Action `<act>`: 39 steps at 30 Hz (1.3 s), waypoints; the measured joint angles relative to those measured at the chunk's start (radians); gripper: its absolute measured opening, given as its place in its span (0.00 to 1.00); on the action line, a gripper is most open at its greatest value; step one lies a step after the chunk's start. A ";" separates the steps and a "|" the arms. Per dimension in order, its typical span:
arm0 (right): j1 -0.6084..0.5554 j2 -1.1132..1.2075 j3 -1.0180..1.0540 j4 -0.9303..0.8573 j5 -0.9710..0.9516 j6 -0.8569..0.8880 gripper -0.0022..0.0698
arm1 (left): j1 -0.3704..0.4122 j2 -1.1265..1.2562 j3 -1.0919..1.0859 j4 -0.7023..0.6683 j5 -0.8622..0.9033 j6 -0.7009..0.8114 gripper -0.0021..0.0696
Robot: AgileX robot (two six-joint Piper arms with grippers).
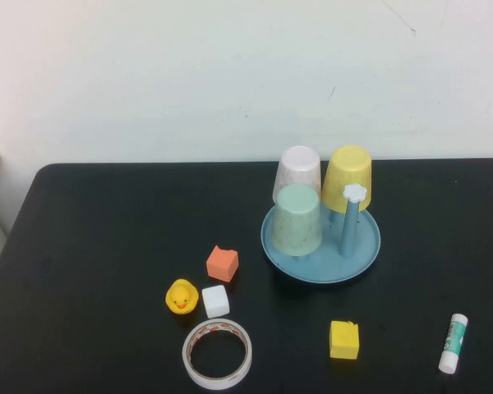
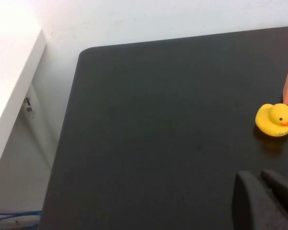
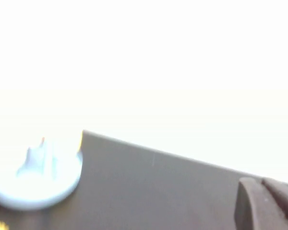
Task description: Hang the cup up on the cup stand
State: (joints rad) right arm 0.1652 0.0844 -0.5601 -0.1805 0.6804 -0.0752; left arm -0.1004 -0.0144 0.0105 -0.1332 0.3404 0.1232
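The pale mint-green cup point(image 1: 298, 218) stands upside down over a post at the front left of the cup stand point(image 1: 363, 250), a round light-blue dish. One blue post with a white flower cap point(image 1: 355, 194) stands bare on the stand's right side. Neither arm shows in the high view. My left gripper point(image 2: 258, 175) is shut and holds nothing, low over the bare black table at the left. My right gripper point(image 3: 259, 181) is shut and holds nothing, off to the side of the cup stand point(image 3: 62, 189), which looks washed out in that view.
A pinkish-white cup point(image 1: 299, 168) and a yellow cup point(image 1: 347, 174) sit upside down on the stand's back posts. In front lie an orange block point(image 1: 222, 263), a rubber duck point(image 1: 181, 296), a white cube point(image 1: 216, 301), a tape roll point(image 1: 218, 354), a yellow block point(image 1: 344, 340) and a glue stick point(image 1: 453, 343).
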 joint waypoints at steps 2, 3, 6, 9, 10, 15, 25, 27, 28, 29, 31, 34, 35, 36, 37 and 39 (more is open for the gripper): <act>-0.071 -0.035 0.083 0.061 -0.138 0.000 0.03 | 0.000 0.000 0.000 0.000 0.000 0.000 0.03; -0.106 -0.049 0.131 0.092 -0.208 0.000 0.03 | 0.000 0.000 0.000 0.000 0.000 0.000 0.03; -0.178 -0.075 0.275 0.153 -0.362 0.000 0.03 | 0.000 0.000 0.000 0.000 0.000 0.000 0.03; -0.200 -0.078 0.400 0.166 -0.456 0.000 0.03 | 0.000 0.000 0.000 0.000 0.000 0.000 0.03; -0.200 -0.078 0.433 0.168 -0.466 0.000 0.03 | 0.000 0.000 0.000 0.000 0.000 0.000 0.03; -0.202 -0.078 0.581 0.181 -0.478 -0.005 0.03 | 0.000 0.000 0.000 0.000 0.000 0.000 0.03; -0.202 -0.090 0.584 0.181 -0.361 -0.011 0.03 | 0.000 0.000 0.000 -0.004 0.000 0.000 0.03; -0.202 -0.096 0.584 0.181 -0.359 -0.011 0.03 | 0.000 0.000 0.000 -0.004 0.000 0.000 0.03; -0.202 -0.096 0.584 0.181 -0.359 -0.011 0.03 | 0.000 0.000 0.000 -0.004 0.000 0.000 0.03; -0.202 -0.098 0.584 0.181 -0.359 -0.011 0.03 | 0.000 0.000 0.000 -0.004 0.000 0.000 0.03; -0.202 -0.097 0.584 0.181 -0.359 -0.011 0.03 | 0.000 0.000 0.000 -0.005 0.000 0.000 0.03; -0.202 -0.097 0.584 0.181 -0.358 0.014 0.03 | 0.000 0.000 0.000 -0.005 0.000 0.000 0.03; -0.202 -0.097 0.584 0.181 -0.358 0.018 0.03 | 0.000 0.000 0.000 -0.005 0.000 0.000 0.03; -0.202 -0.097 0.584 0.181 -0.358 0.020 0.03 | 0.000 0.000 0.000 -0.005 0.000 0.000 0.03; -0.202 -0.097 0.584 0.174 -0.358 0.022 0.03 | 0.000 0.000 0.000 -0.005 0.000 0.000 0.03; -0.202 -0.097 0.584 0.162 -0.357 0.025 0.03 | 0.000 0.000 0.000 -0.005 0.000 0.000 0.03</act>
State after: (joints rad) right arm -0.0369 -0.0130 0.0238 -0.0184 0.3232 -0.0504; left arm -0.1004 -0.0144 0.0105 -0.1378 0.3404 0.1232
